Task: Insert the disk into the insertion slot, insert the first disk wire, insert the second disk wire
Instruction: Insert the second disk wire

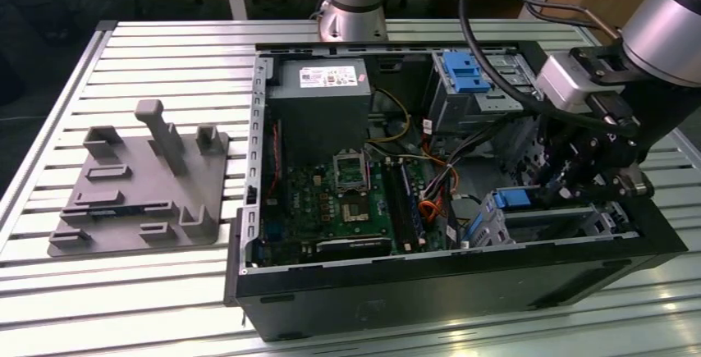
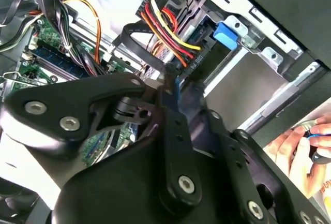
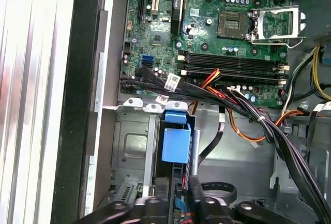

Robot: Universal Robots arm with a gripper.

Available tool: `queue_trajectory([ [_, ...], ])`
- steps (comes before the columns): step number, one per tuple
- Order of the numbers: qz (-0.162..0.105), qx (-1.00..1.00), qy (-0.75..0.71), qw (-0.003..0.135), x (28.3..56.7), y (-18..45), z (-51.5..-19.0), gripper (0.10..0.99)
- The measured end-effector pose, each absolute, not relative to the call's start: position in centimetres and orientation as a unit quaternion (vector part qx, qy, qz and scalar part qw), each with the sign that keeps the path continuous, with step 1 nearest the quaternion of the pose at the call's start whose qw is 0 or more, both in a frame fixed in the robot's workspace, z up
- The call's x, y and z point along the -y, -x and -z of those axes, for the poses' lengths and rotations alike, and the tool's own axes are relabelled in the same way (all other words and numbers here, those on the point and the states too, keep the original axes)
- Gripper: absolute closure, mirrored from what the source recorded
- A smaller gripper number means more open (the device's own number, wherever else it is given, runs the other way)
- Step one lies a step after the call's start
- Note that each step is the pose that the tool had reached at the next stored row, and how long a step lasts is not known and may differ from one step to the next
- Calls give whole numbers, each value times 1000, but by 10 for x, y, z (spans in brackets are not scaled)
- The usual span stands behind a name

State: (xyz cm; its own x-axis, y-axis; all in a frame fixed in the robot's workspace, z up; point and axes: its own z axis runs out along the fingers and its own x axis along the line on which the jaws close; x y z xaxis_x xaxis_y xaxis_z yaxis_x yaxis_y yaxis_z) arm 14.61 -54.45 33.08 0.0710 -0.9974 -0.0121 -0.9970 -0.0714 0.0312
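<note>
The disk sits in the insertion slot (image 1: 572,222) at the case's near corner on the exterior view's right. Its blue carrier end (image 1: 510,199) shows there and in the first wrist view (image 3: 175,142). My gripper (image 1: 570,186) hangs just past that end. In the second wrist view its fingers (image 2: 166,87) are part open on the end of a flat black wire (image 2: 132,40). A black plug with red, yellow and orange wires (image 2: 173,32) lies right beside the fingertips, against the disk's end. The flat black wire (image 3: 211,142) also runs down to the gripper (image 3: 183,195) in the first wrist view.
A taller grey cage with a blue latch (image 1: 465,70) stands at the case's far side. The green motherboard (image 1: 340,201) and cable bundles (image 3: 248,110) lie beside the slot. A grey fixture plate (image 1: 137,201) rests on the slatted table. A person's hand (image 2: 302,141) is outside the case.
</note>
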Motion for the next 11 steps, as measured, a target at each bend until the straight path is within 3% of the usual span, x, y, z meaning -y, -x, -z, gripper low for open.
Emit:
queue_trajectory([
  [2, 16, 681, -732, 6, 544, -146, -336, 698],
  [5, 17, 681, -732, 5, 544, -146, -346, 643],
  [6, 17, 681, -732, 5, 544, -146, -350, 580],
  [11, 17, 682, -731, 5, 544, -146, -365, 580],
])
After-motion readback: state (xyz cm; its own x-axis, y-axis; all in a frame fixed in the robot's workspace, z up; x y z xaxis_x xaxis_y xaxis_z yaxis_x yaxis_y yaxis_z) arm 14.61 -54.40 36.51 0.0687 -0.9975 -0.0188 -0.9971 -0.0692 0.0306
